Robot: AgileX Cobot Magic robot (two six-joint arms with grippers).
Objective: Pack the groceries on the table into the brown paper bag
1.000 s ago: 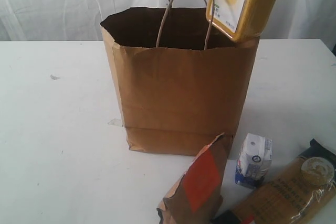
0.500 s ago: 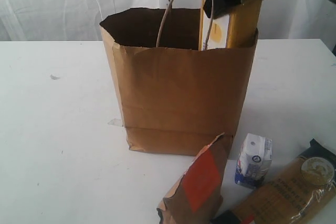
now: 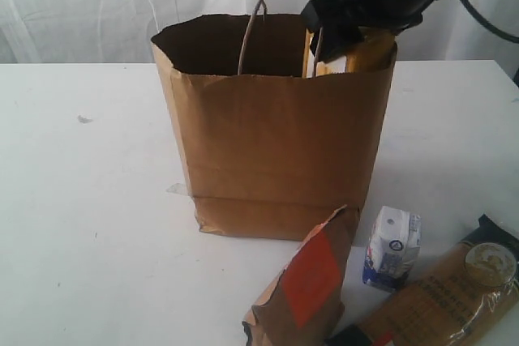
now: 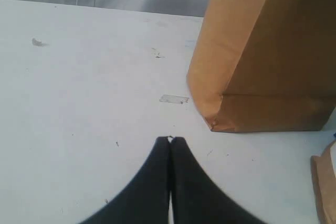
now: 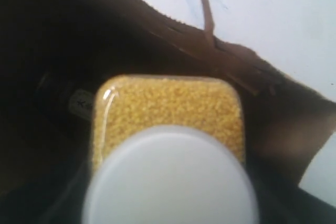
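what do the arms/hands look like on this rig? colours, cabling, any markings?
The left hand has two matte black fingers, broad at the base and tapering to narrow tips. The right hand is a glossy black, blocky housing, with black cables running off behind it. Small white marks show on the right hand's housing.

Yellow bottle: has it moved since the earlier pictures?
Yes. The yellow white-capped bottle went down: earlier it hung above the brown paper bag's rim, now it is mostly inside.
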